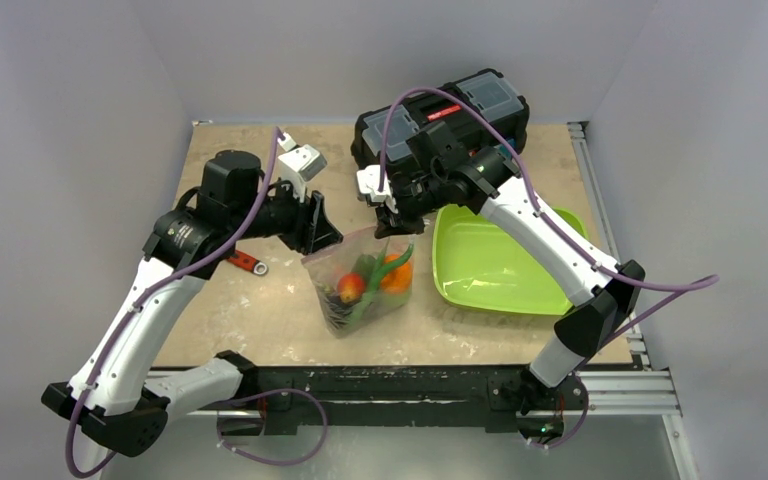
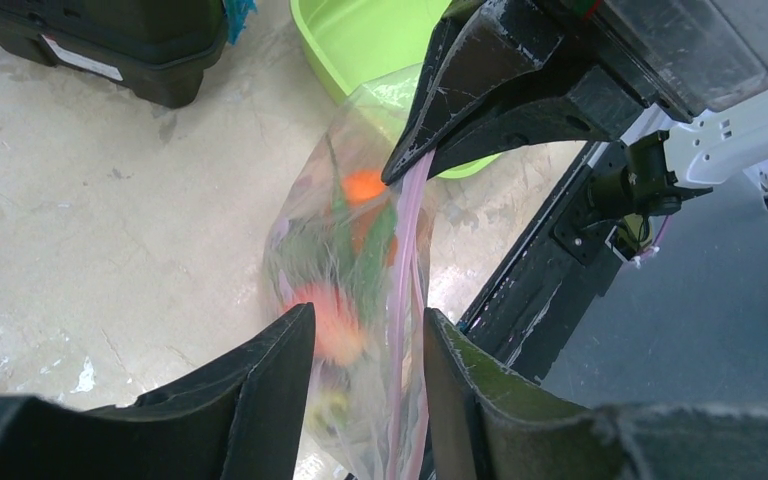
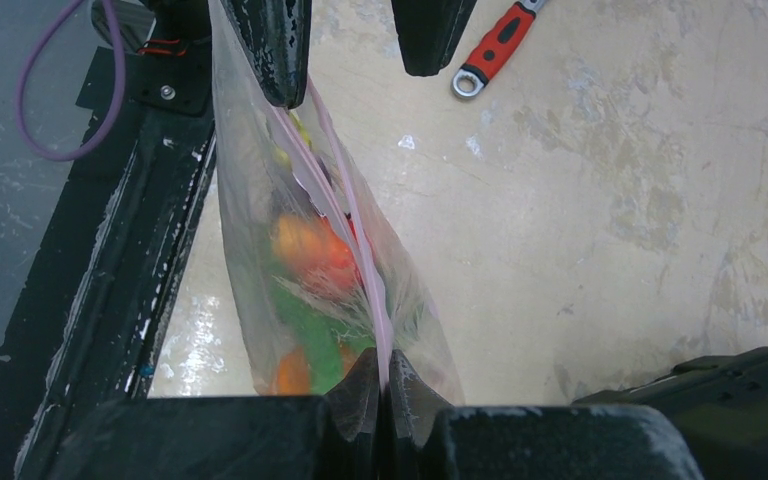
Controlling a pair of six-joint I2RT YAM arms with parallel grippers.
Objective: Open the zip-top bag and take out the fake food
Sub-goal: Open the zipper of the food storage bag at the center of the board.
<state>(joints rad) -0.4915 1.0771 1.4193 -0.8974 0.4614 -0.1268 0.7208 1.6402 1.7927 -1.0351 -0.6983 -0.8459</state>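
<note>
The clear zip-top bag (image 1: 365, 285) hangs upright between my two grippers near the table's front middle, its pinkish zip strip (image 3: 355, 215) on top. The fake food is inside: an orange (image 1: 397, 278), a red-orange fruit (image 1: 350, 287) and green beans (image 1: 372, 265). My right gripper (image 3: 385, 365) is shut on one end of the zip strip and also shows in the top view (image 1: 392, 215). My left gripper (image 2: 368, 315) is open, its fingers on either side of the bag's other end, and also shows in the top view (image 1: 322, 232). I cannot tell whether the bag's bottom touches the table.
A lime green tray (image 1: 500, 260) lies right of the bag. A black toolbox (image 1: 450, 115) stands at the back. A red-handled wrench (image 1: 247, 262) lies on the table left of the bag, under the left arm. The black frame rail (image 1: 380, 385) runs along the near edge.
</note>
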